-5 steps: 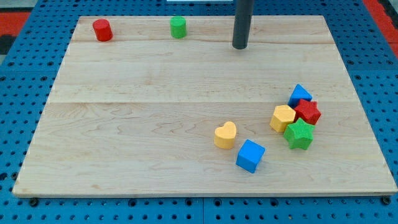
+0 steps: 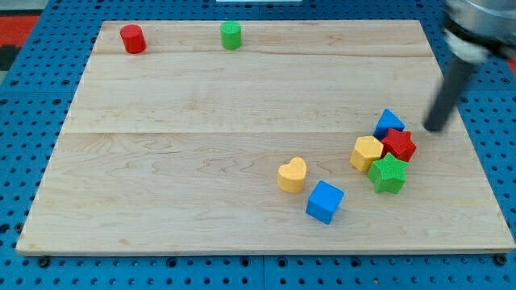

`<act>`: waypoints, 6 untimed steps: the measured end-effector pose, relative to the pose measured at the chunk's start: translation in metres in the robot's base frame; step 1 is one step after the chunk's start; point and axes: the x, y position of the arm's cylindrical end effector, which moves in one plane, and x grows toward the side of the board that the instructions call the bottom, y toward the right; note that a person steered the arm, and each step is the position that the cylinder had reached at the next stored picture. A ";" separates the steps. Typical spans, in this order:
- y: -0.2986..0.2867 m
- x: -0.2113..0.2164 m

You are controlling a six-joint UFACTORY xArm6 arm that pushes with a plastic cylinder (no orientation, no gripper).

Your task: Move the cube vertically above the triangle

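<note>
The blue cube lies near the view's bottom, right of centre, just below and right of a yellow heart. The blue triangle sits at the right, at the top of a tight cluster with a red star, a yellow hexagon and a green star. My tip is to the right of the blue triangle, apart from it and blurred by motion. It is well up and right of the blue cube.
A red cylinder and a green cylinder stand near the board's top edge at the left. The wooden board lies on a blue pegboard surface; its right edge runs close to my tip.
My tip has moved from the top centre of the board down and to the right, to beside the blue triangle. No block has moved.
</note>
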 end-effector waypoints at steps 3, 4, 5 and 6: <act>-0.187 0.085; -0.229 0.068; -0.270 0.058; -0.276 0.021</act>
